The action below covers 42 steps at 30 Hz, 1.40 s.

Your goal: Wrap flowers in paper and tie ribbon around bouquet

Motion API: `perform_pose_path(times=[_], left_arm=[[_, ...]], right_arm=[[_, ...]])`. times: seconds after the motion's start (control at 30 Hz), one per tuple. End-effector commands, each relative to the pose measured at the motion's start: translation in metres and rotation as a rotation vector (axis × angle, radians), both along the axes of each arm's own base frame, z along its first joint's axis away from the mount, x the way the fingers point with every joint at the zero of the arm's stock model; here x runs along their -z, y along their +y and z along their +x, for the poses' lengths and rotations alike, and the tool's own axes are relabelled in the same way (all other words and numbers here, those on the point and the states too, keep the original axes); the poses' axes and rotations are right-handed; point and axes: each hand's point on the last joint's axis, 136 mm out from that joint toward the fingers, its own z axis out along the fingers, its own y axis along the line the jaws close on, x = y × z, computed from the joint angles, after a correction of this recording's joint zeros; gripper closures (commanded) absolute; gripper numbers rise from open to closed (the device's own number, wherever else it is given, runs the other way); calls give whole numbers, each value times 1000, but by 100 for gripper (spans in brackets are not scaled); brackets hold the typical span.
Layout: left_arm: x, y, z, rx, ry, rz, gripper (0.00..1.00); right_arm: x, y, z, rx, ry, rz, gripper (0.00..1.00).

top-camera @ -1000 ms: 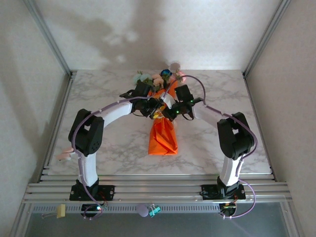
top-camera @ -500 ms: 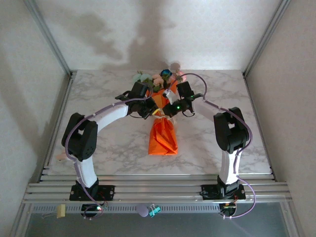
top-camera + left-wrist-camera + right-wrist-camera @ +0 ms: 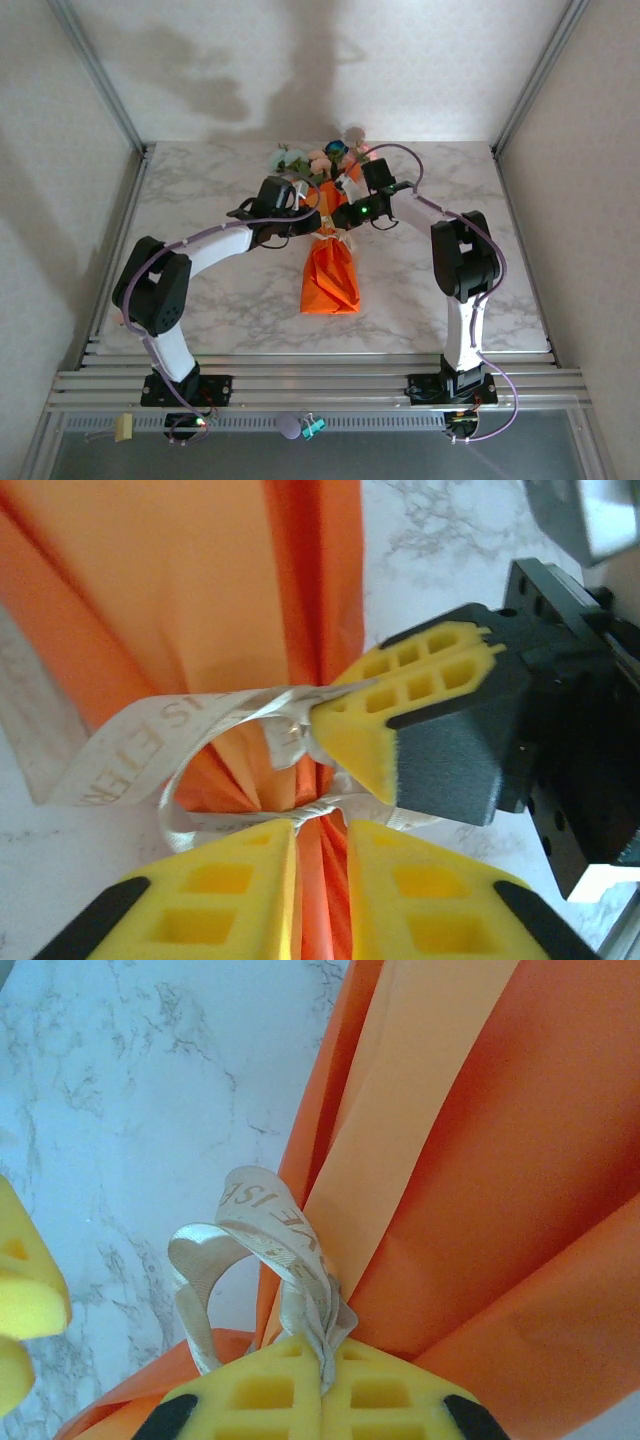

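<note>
The bouquet (image 3: 330,262) lies on the middle of the desk (image 3: 480,185). Our right tool (image 3: 322,1362) is clamped on the limp, slippery ribbon (image 3: 268,1228) at its waist. Our left tool (image 3: 320,852) is barely parted beside it, and we cannot tell if it holds anything. We judge the ribbon's ends the best hold.

From above, the waist of the bouquet (image 3: 330,280) is buried under both arms, but the flowers (image 3: 315,158) at the far end are clear enough for me to tell one bloom from another. On the left wrist camera the bottom edge crops the left gripper (image 3: 320,832), and I can't tell whether the ribbon (image 3: 150,730) is actually pinched in that narrow slit. On the right wrist camera the right gripper (image 3: 322,1358) is cropped too, and the ribbon's end vanishes between its closed pads, its lettering only partly legible.
</note>
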Motion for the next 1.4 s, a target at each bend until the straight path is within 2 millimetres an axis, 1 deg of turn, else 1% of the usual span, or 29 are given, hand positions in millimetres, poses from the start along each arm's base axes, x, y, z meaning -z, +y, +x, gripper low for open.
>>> perform_pose_path(times=[0.0,0.07,0.17,0.37,0.47,0.57,0.63,0.7,0.8,0.93,1.13,1.27,1.37], left_arm=[[1,-11,12,73,-9,-15,75],[6,-15,15,56,41,-36,75],[5,-17,15,19,73,-68,76],[4,-19,3,8,157,-122,80],[10,-19,-5,23,210,-145,78],[21,-13,-7,4,262,-125,73],[22,-10,-5,-12,282,-136,73],[26,-8,-4,-27,306,-140,76],[26,-11,0,-32,309,-158,78],[35,-14,7,-27,322,-114,80],[37,-19,16,-16,299,-45,79],[34,-21,18,-22,291,-52,78],[32,-22,18,-20,290,-56,77]], right_arm=[[1,1,-2,-1,52,12,100],[2,0,-1,4,56,9,100],[4,-2,1,13,65,2,100],[7,-4,4,24,83,-5,100],[7,-4,4,26,94,-1,100],[9,-5,5,30,108,3,100],[10,-5,5,33,119,7,100],[8,-6,6,40,124,15,100],[7,-5,7,41,120,20,100],[5,-7,9,51,123,24,100],[-4,-9,10,63,131,57,100],[-13,-9,5,57,135,81,100],[-14,-10,1,55,149,84,100]])
